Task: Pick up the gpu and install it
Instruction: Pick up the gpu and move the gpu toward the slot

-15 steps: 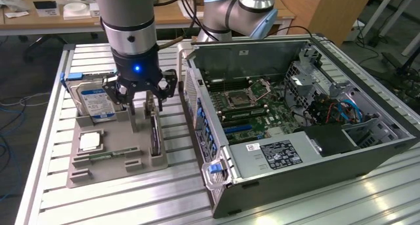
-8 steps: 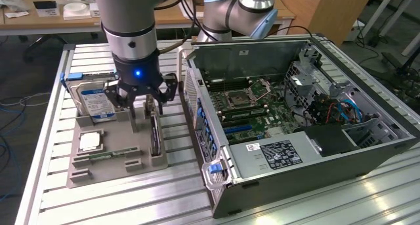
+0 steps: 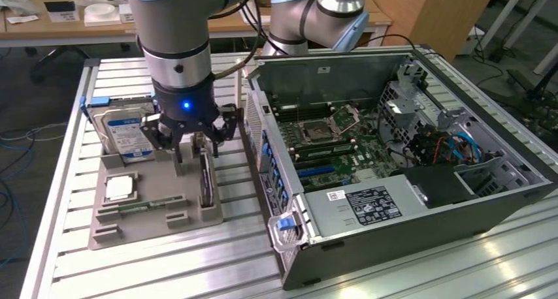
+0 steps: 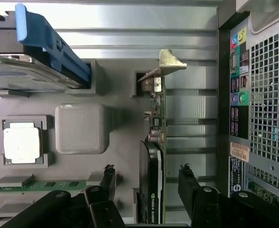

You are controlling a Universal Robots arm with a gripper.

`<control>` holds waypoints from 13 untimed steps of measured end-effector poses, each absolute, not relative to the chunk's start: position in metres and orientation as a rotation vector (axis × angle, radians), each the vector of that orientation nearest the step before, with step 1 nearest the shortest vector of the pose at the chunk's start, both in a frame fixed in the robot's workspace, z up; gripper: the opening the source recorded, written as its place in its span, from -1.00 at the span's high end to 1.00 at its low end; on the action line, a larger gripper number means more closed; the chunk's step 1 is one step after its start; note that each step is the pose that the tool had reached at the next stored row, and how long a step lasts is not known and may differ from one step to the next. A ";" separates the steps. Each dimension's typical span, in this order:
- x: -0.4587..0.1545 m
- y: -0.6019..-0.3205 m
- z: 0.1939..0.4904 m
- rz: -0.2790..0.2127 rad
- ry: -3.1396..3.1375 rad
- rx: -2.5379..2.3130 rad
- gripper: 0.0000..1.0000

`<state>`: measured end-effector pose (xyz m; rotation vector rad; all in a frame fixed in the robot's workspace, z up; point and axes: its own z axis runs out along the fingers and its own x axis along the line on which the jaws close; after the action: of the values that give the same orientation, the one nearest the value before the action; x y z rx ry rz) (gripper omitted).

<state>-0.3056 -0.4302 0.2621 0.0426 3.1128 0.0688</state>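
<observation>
Grey plastic holder (image 3: pixel 140 227) sat beneath the gripper (image 3: pixel 197 154), and the gpu (image 4: pixel 151 190) stood on edge in its slot, right between the fingers (image 4: pixel 187 183). They were spread apart, one on each side, not clamped on the card. Just beside the hand stood the hard drive (image 3: pixel 127 132). On its other side stood the open computer case (image 3: pixel 393 181).

In ext. view, the arm (image 3: pixel 174 31) was cut off by the top edge. The upper end of the gpu (image 3: pixel 206 185) and part of the hard drive (image 3: pixel 125 134) were hidden behind the gripper (image 3: pixel 198 157). Print on the power supply label (image 3: pixel 373 206) was too small to be read. In wrist view, the gpu (image 4: pixel 151 190) & computer case (image 4: pixel 267 95) were cropped by pic edges.
</observation>
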 end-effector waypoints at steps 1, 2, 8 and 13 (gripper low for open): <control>-0.305 -0.431 0.261 0.069 3.113 0.043 -0.29; -0.305 -0.432 0.260 0.069 3.113 0.043 -0.29; -0.300 -0.436 0.254 0.069 3.115 0.043 -0.29; -0.297 -0.436 0.250 0.069 3.115 0.043 -0.29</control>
<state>-0.2965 -0.4363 0.2500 0.0428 3.1146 0.0689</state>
